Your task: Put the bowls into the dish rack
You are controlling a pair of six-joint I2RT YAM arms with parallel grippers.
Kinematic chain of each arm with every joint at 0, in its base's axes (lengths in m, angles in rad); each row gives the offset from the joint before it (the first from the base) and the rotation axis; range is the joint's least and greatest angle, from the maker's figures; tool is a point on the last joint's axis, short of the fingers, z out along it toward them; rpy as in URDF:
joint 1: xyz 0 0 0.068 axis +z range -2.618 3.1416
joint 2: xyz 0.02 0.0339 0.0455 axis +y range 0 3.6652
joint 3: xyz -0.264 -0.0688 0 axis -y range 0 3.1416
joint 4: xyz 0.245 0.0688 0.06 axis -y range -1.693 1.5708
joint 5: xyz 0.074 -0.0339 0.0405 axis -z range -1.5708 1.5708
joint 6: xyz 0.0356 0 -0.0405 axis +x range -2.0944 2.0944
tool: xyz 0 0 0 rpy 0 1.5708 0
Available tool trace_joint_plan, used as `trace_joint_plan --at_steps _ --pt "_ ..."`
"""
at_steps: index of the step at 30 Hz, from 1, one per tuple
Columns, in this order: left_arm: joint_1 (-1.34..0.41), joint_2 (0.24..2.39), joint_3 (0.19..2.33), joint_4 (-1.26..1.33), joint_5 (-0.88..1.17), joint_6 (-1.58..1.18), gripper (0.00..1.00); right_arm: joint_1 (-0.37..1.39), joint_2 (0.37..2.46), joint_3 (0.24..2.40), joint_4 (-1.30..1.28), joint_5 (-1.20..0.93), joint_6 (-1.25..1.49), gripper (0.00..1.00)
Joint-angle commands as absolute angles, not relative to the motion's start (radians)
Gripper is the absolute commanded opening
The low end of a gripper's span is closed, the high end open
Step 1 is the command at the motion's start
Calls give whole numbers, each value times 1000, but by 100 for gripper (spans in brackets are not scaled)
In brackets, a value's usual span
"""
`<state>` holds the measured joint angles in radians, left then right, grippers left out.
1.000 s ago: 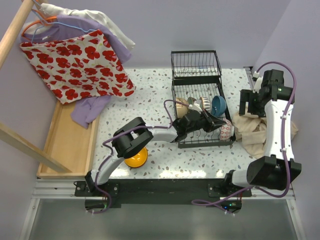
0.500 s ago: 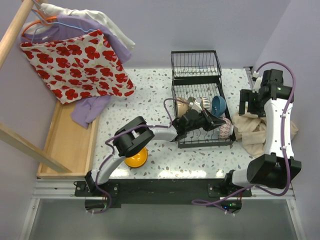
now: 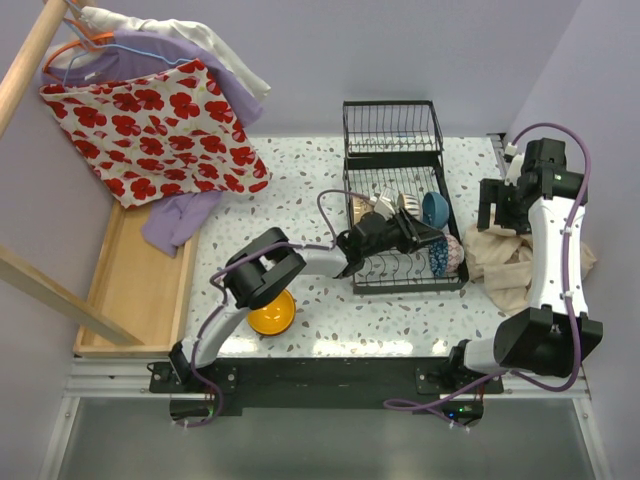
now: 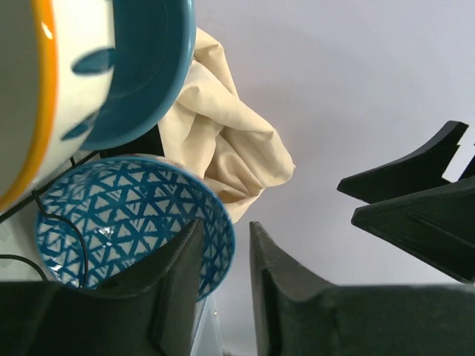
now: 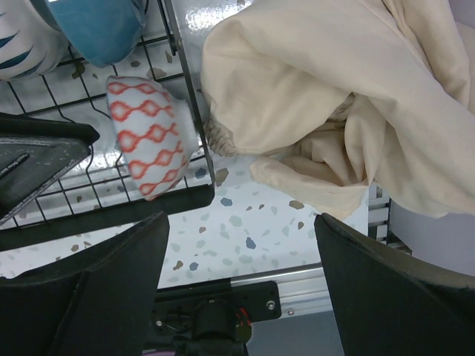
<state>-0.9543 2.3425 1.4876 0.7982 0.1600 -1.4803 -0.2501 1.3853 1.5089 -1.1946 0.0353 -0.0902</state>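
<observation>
The black wire dish rack (image 3: 400,284) holds several bowls on edge: a cream one (image 3: 365,212), a white one with blue marks (image 3: 408,207), a plain blue one (image 3: 436,208) and a patterned one, blue-white inside and red-patterned outside (image 5: 148,141), at the front right corner. My left gripper (image 4: 225,226) reaches into the rack, open a little. The patterned bowl's rim stands loose between the jaws, one finger (image 4: 174,289) inside the bowl. An orange-yellow bowl (image 3: 272,313) sits on the table under the left arm. My right gripper (image 5: 239,222) hangs wide open and empty right of the rack.
A crumpled cream cloth (image 3: 505,265) lies right of the rack, below the right gripper. A wooden tray (image 3: 135,290) runs along the left edge. Clothes on hangers (image 3: 160,120) drape over the far left. The rack's taller basket section (image 3: 392,130) stands at the back.
My left gripper has gone from shut on the blue-white patterned bowl to slightly open, and its arm has drawn a little left. The right arm has not moved.
</observation>
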Motion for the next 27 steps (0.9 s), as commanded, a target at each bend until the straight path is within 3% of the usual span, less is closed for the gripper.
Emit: trace_joint_plan --at_steps 1,8,17,27 --pt "-911 2346 1436 761 132 -1511 41 -256 1374 1511 -1167 31 -100 84" --pt "-913 2292 1430 807 198 -1457 53 -256 1358 1508 -1173 28 -100 84" --pt "-913 2165 1321 830 360 -1320 54 -256 1327 1503 -1180 20 -92 84" --pt "-913 1962 1434 382 515 -650 54 -256 1250 1506 -1200 2 -81 84"
